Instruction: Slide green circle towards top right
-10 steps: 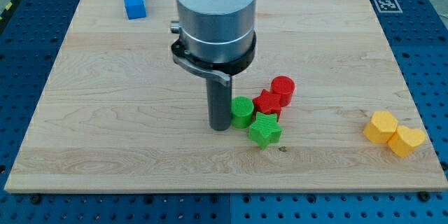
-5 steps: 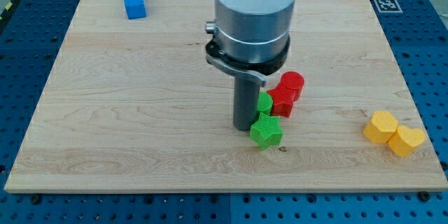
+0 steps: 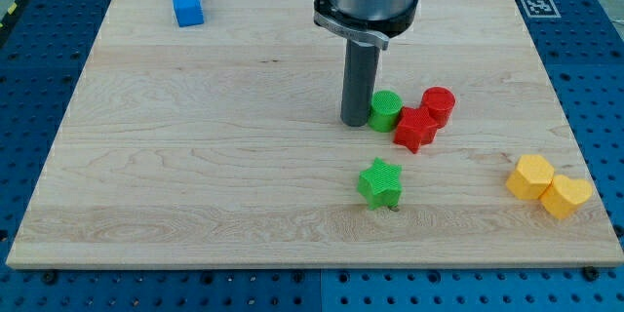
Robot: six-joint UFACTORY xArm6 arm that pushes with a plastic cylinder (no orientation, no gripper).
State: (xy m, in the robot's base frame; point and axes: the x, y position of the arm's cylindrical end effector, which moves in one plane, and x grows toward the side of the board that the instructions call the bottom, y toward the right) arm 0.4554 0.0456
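While the green circle (image 3: 384,110) sits near the worktop's (image 3: 195,156) middle, a little toward the view's right, my tip (image 3: 357,122) touches its left side. I carry no jaws, only a rod, so I hold nothing. A red star (image 3: 415,129) touches the circle's lower right, and a red cylinder (image 3: 439,105) sits against that star. A green star (image 3: 379,183) lies apart below. Two yellow blocks (image 3: 549,187) sit at the right edge, two blue blocks (image 3: 186,0) at the top left.
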